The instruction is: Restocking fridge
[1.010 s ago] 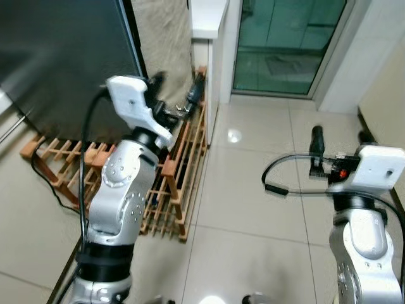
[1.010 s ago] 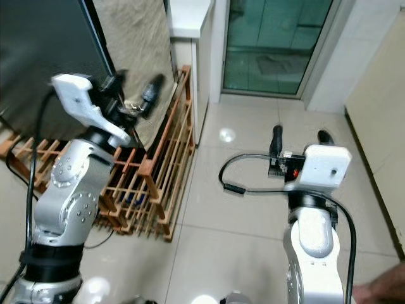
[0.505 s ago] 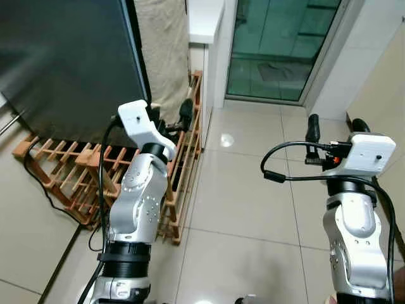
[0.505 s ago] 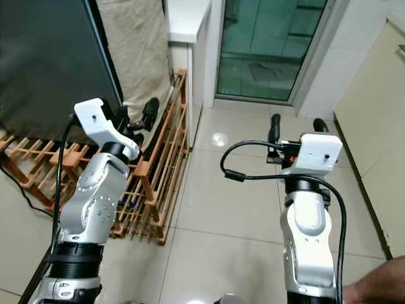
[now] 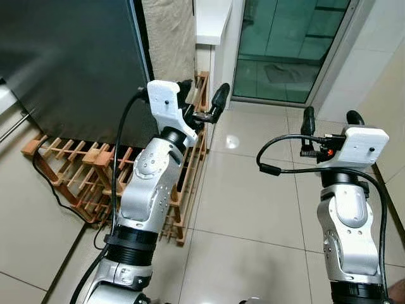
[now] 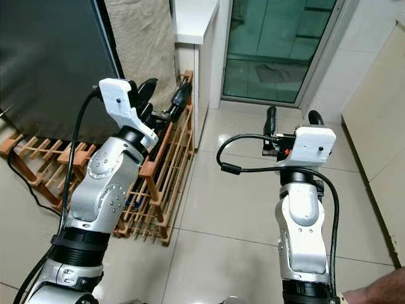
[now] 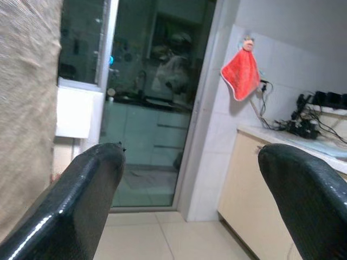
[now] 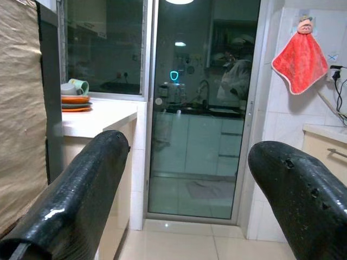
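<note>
Both jaws gape wide, empty. I see my left gripper (image 5: 202,101) raised above the wooden rack (image 5: 82,174), beside the dark fridge (image 5: 69,57) at far left; my right gripper (image 5: 328,119) hovers over tiled floor (image 5: 247,190).

Your fridge (image 5: 63,57) is a tall cabinet with a dark grey, matt face and a black strip down its right edge. It stands upright, just left of the left claw (image 5: 202,96), which reaches past that edge without touching it. It lies well apart from the right claw (image 5: 330,117), far to that claw's left.
</note>
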Robot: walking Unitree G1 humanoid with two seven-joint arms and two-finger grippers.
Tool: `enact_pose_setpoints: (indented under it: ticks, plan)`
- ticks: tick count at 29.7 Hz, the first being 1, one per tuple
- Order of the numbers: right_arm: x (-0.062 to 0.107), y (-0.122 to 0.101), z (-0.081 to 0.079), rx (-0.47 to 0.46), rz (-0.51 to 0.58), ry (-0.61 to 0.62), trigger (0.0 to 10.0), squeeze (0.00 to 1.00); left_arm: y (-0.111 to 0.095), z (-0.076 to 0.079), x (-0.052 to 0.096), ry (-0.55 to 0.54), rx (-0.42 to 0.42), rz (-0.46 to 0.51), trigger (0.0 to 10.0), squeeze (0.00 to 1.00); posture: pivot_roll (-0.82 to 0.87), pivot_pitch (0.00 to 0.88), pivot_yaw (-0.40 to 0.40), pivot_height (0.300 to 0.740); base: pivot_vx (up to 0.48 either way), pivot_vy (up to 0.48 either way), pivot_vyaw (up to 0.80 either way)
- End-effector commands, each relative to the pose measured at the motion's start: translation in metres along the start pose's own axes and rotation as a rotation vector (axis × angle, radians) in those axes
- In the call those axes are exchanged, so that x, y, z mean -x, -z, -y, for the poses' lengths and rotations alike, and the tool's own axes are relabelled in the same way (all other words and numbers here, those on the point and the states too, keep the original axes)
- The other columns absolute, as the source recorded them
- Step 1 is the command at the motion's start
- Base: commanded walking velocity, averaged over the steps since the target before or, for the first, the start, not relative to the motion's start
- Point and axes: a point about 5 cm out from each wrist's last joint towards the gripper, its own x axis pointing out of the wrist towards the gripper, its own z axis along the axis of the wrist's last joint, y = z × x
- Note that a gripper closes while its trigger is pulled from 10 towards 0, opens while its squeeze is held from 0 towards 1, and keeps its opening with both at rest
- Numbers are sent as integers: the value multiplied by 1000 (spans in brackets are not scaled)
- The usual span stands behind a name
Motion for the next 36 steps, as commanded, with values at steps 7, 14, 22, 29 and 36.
enact_pose_setpoints:
  ticks: [7, 14, 22, 29, 36]
  plan:
    - [-2, 1, -2, 14, 5, -31, 10000, 0, 3, 4, -3, 35, -6, -2, 10000, 0, -178, 0, 34, 740, 0, 462, 0]
    - [-2, 2, -3, 17, 4, -37, 10000, 0, 6, 5, -7, 35, -17, -21, 10000, 0, -182, 0, 34, 740, 0, 458, 0]
    - [-1, 3, -4, 12, -3, -35, 10000, 0, 11, -4, -9, -69, -61, -66, 10000, 0, -185, 0, 45, 740, 0, 117, 0]
    - [2, 4, -4, 9, -9, -32, 10000, 0, 15, -3, -8, -94, -50, -73, 10000, 0, -190, 0, 52, 740, 0, -367, 0]
    - [4, 4, -5, 9, -14, -32, 10000, 0, 16, -1, -8, -87, -69, -84, 10000, 0, -193, 0, 54, 740, 0, -422, 0]
